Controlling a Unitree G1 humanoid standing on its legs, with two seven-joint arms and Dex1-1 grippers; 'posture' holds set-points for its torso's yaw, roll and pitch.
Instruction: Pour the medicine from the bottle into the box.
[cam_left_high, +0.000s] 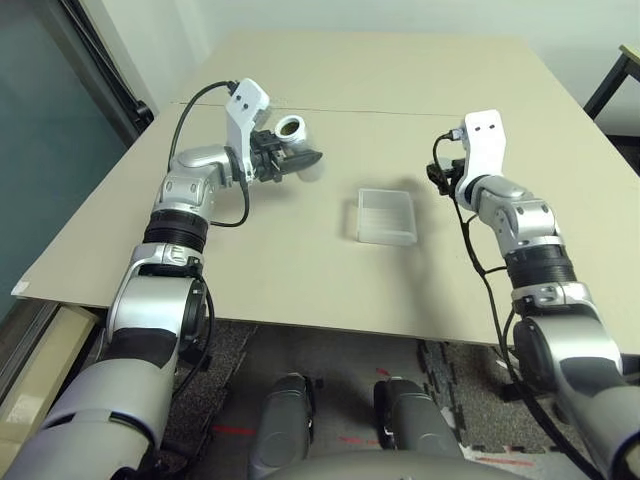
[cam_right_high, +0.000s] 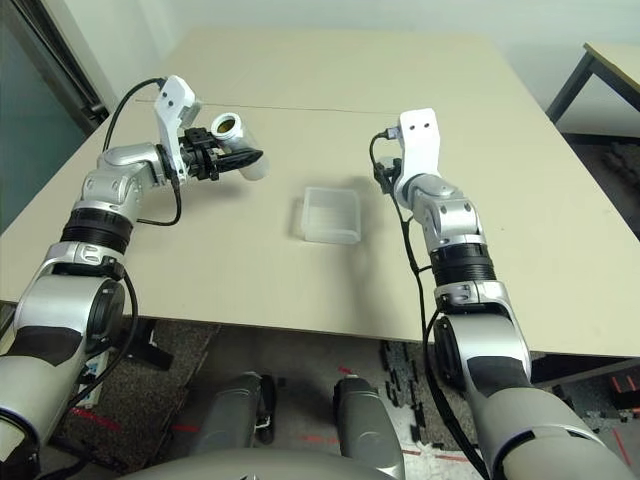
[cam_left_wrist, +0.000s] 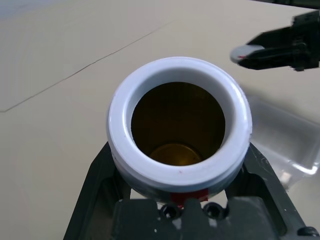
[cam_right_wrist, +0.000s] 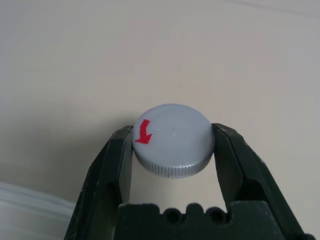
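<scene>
My left gripper (cam_left_high: 291, 157) is shut on the bottle (cam_left_high: 293, 130), which hangs above the table to the left of the box. The bottle has no cap. Its white-rimmed mouth (cam_left_wrist: 180, 125) faces up towards my head, and the inside looks amber. No medicine can be made out in it. The box (cam_left_high: 386, 216), shallow and clear, lies flat on the table between my two arms. My right gripper (cam_right_wrist: 172, 142) is shut on the round grey cap (cam_right_wrist: 173, 137), which bears a red arrow. It holds the cap just above the table, to the right of the box.
The beige table (cam_left_high: 300, 270) has a thin seam (cam_left_high: 380, 110) running across it behind the box. Its front edge is close to my body. A dark frame (cam_left_high: 612, 78) stands past the far right corner, and a glass wall (cam_left_high: 40, 140) runs along the left.
</scene>
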